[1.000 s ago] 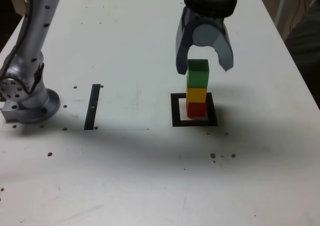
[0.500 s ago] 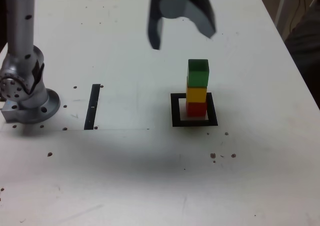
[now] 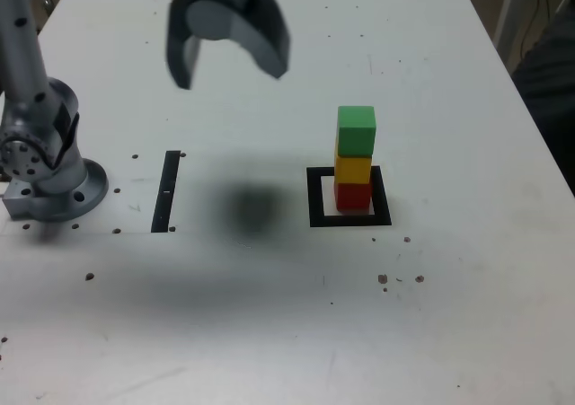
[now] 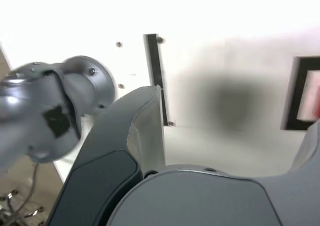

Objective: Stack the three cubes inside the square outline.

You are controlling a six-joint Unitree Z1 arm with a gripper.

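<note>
A stack of three cubes stands inside the square outline (image 3: 315, 198): the red cube (image 3: 354, 195) at the bottom, the yellow cube (image 3: 354, 169) on it, the green cube (image 3: 356, 131) on top. My gripper (image 3: 229, 71) hangs open and empty high above the table, well off to the exterior view's left of the stack. In the wrist view one dark finger (image 4: 135, 131) shows, with an edge of the square outline (image 4: 296, 93) and a blurred bit of red beside it.
The arm's silver base (image 3: 45, 167) sits at the exterior view's left edge. A thin black strip (image 3: 166, 191) lies between the base and the outline. Small dark specks dot the white table (image 3: 269, 315).
The gripper has moved off the green cube, risen, and swung away toward the exterior view's left. The stack has stayed in place.
</note>
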